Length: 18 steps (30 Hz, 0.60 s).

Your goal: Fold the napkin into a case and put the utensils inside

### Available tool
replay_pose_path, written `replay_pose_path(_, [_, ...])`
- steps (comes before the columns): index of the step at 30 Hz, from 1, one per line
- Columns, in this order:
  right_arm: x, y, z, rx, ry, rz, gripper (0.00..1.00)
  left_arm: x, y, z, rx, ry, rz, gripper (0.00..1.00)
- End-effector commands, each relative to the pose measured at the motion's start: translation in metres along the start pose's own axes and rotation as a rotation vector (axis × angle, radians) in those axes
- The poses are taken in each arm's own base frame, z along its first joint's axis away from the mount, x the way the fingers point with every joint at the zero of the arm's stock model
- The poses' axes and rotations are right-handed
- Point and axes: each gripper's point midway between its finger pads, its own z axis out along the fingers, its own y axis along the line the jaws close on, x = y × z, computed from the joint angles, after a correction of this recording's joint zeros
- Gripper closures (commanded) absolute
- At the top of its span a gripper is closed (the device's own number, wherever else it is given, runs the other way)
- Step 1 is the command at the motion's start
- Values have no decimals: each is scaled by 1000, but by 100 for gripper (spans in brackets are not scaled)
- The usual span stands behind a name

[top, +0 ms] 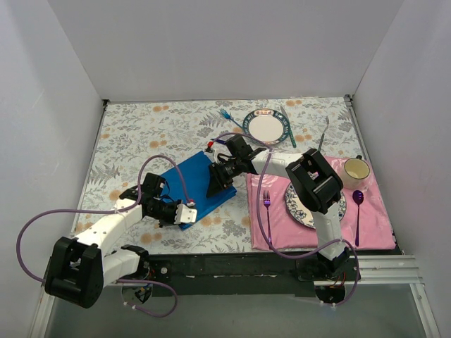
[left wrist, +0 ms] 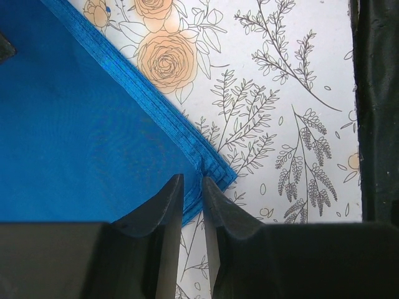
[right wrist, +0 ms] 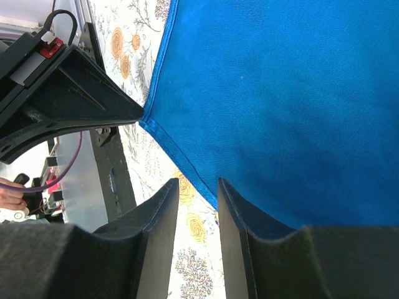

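Observation:
The blue napkin (top: 192, 184) lies folded as a slanted rectangle on the floral table mid-left. My left gripper (top: 187, 213) is at its near left corner. In the left wrist view its jaws (left wrist: 193, 179) stand slightly apart at the layered hem of the napkin (left wrist: 75, 124). My right gripper (top: 213, 182) is over the napkin's right edge. In the right wrist view its jaws (right wrist: 198, 180) stand a little apart, with the napkin (right wrist: 280, 93) edge at the right finger. The light-blue fork (top: 226, 114) and a slim dark knife (top: 323, 133) lie at the back.
A small plate (top: 266, 127) with a teal knife (top: 287, 127) stands at the back. The pink placemat (top: 373, 218) at the right holds a patterned plate (top: 299, 208), a magenta fork (top: 267, 205), a purple spoon (top: 358, 205) and a cup (top: 356, 169).

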Motion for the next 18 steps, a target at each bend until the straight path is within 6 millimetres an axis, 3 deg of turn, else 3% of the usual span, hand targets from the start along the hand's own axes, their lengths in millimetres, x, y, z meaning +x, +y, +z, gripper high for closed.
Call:
replay_pose_path(1, [-9,5,1,-20,-16,-38,61,-6,3,1,-4,-19,7,81])
replay_pose_path(7, [-11,5,2,-27,-16,-38,59,-4,5,5,-6,-16,-47,84])
replay_pose_path(15, [-11,5,2,-27,-16,-39,59,-2,6,7,-12,-15,-54,100])
replay_pose_path(18, [-10,4,2,-27,-14,-33,59,-4,6,6,-13,-22,-53,100])
